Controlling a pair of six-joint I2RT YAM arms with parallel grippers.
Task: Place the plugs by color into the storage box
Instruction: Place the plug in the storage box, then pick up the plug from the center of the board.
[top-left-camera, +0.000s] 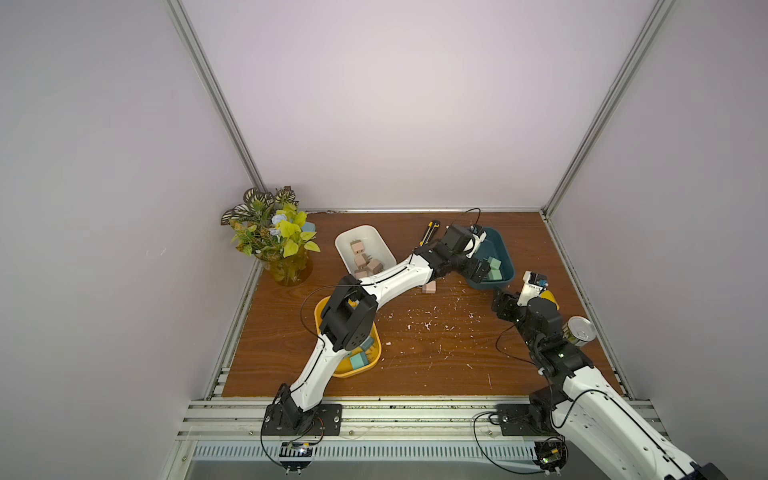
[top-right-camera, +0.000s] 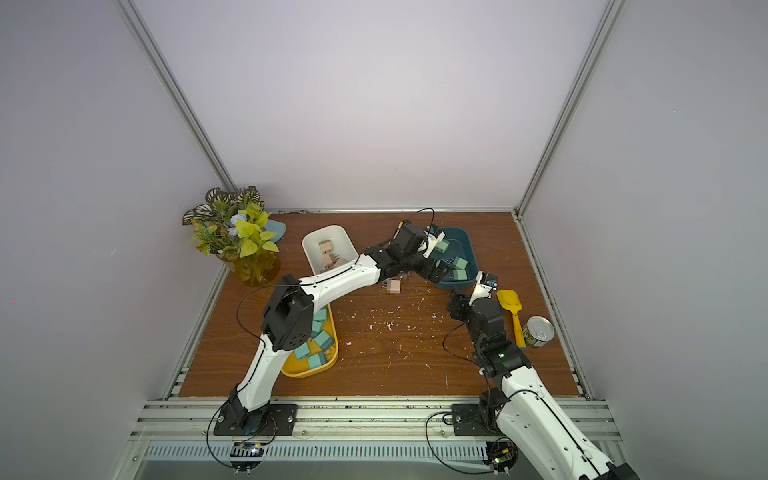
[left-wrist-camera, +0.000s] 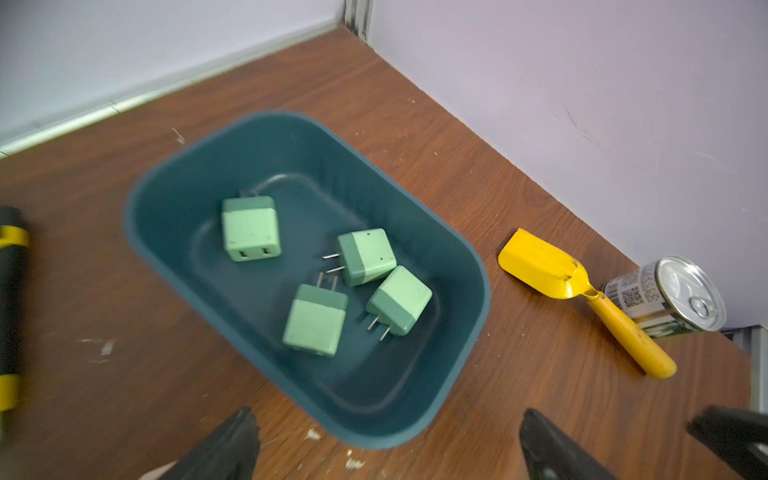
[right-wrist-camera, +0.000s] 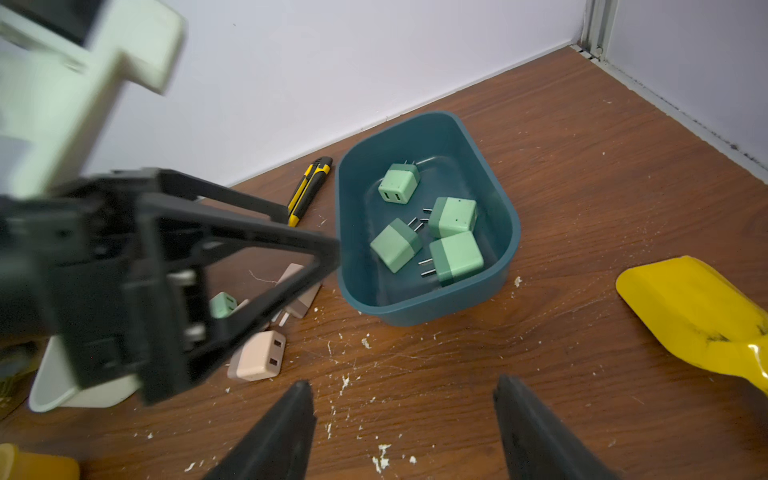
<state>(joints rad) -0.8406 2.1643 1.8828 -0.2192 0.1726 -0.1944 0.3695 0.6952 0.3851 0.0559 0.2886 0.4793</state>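
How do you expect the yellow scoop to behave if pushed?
The yellow scoop looks rigid, so it would probably slide in one piece. Pushed at its long handle, it may pivot. Its glossy finish seems slippery.

Mint-green plugs (left-wrist-camera: 314, 320) sit in a dark teal bin (left-wrist-camera: 166, 195) on a brown woodgrain table (left-wrist-camera: 124, 311).

The left arm (top-left-camera: 395, 278) hides much of the yellow box (top-left-camera: 343, 369) — its teal plugs (top-left-camera: 358, 361) only partly seen.

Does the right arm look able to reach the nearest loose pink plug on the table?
Probably yes: the pink plug lies uncovered just ahead of the open, empty right tool, though the left arm hangs close beside it.
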